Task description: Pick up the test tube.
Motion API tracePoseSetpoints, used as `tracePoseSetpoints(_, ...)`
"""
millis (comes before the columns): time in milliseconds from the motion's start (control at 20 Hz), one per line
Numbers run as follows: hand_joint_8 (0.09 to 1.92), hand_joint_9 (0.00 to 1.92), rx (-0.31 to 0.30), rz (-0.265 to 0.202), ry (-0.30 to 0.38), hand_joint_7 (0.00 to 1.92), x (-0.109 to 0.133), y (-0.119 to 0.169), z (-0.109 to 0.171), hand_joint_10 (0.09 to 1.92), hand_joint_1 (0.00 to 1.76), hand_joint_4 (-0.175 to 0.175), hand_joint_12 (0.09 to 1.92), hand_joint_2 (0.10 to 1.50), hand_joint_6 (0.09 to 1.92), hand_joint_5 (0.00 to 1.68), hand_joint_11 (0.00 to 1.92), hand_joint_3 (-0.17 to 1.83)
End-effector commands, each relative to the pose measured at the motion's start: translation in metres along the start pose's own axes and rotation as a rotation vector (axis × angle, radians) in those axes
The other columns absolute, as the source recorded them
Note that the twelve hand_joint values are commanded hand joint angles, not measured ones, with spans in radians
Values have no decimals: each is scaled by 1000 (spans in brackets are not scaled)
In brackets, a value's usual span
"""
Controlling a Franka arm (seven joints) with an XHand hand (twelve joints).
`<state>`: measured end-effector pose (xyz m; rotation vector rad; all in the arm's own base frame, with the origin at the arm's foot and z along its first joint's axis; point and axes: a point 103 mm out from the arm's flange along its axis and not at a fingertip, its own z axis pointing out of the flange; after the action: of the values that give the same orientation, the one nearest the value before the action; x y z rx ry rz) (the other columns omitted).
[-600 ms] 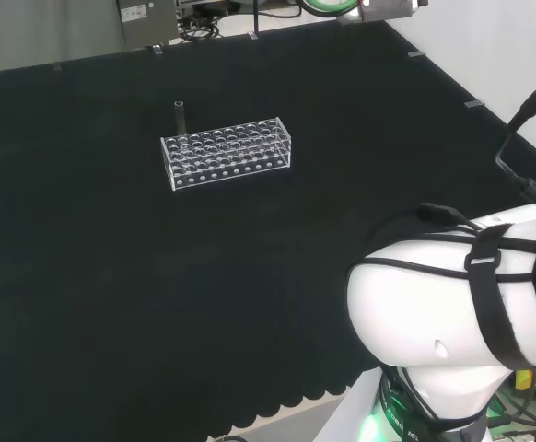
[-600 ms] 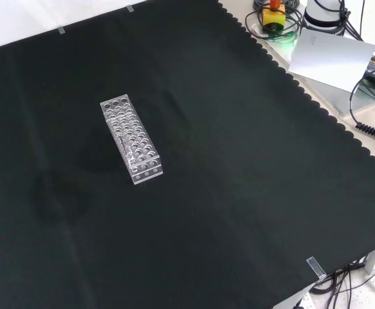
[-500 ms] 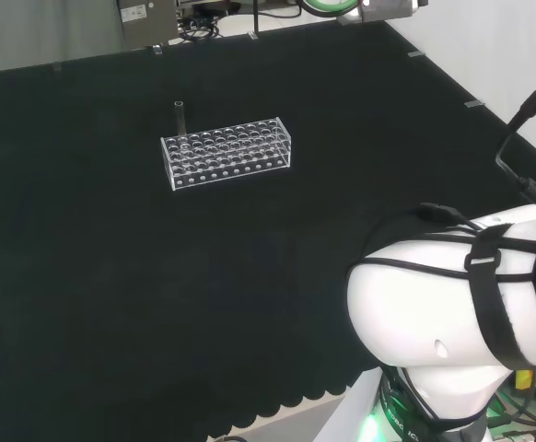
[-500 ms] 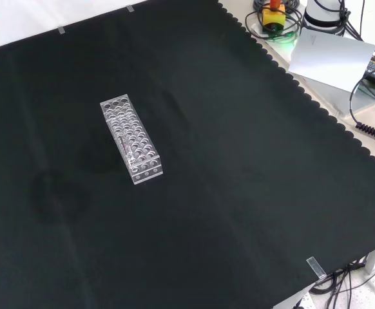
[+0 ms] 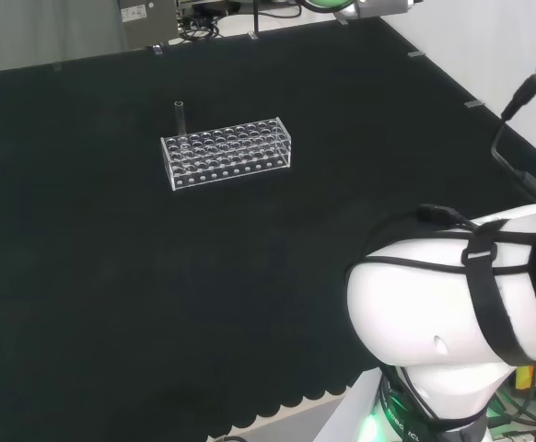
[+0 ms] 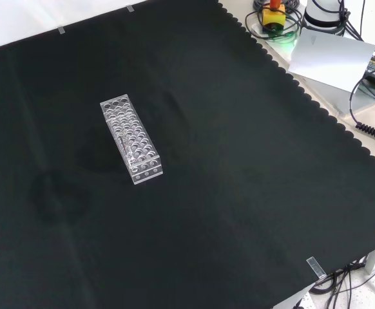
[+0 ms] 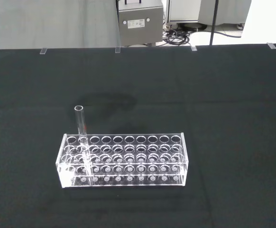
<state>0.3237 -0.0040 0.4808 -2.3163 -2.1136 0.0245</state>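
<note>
Black cloth [image 6: 239,193] with a scalloped edge covers the desk across the head and front views. On it stands one clear, thin glass test tube [image 7: 81,130], upright in the second hole from one end of a clear plastic rectangular rack [image 7: 124,159] with rows of round holes. The tube [image 5: 180,118] rises well above the rack's top plate; in the head view it sits near the rack's [image 5: 228,152] far left corner. In the front view the rack [image 6: 131,138] lies lengthwise, somewhat left of the cloth's centre, and the tube cannot be made out clearly against it. The other holes seen in the wrist view look empty. No other ware stands near the rack on the cloth.

Well apart from the rack, at the head view's lower right, stands the arm's large white rounded link [image 5: 452,322], strapped with black cable bands. Whether the fingers are released, clenched or grasping anything cannot be told from these views.

Beyond the cloth's far edge in the wrist view stands a grey metal box [image 7: 139,21] with cables beside it. In the front view, at the upper right off the cloth, lie a white sheet of paper [image 6: 329,58], a yellow and red button unit [image 6: 274,14] and black cables [image 6: 368,125]. Small clear clips hold the cloth's edges.
</note>
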Motion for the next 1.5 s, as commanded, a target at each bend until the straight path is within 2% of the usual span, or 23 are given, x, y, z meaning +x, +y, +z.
tracePoseSetpoints(50,584,0,9,0,13,0,-1,34,-2,668,566,-78,1550,817,87,64,0,384)
tracePoseSetpoints(200,754,0,20,-6,31,7,1,55,-1,739,582,-85,1570,826,87,119,0,353)
tracePoseSetpoints(350,811,0,48,-30,31,27,9,74,4,805,593,-91,1589,827,87,151,0,344)
tracePoseSetpoints(900,850,0,126,-121,36,73,46,131,42,906,628,-100,1627,826,87,209,0,341)
tracePoseSetpoints(1100,856,0,143,-142,46,87,58,152,54,929,643,-102,1635,825,87,219,0,342)
tracePoseSetpoints(1300,858,0,195,-155,52,95,72,172,73,950,651,-103,1642,825,87,228,5,344)
tracePoseSetpoints(1500,860,4,213,-188,61,101,87,185,92,963,665,-104,1644,823,87,233,12,346)
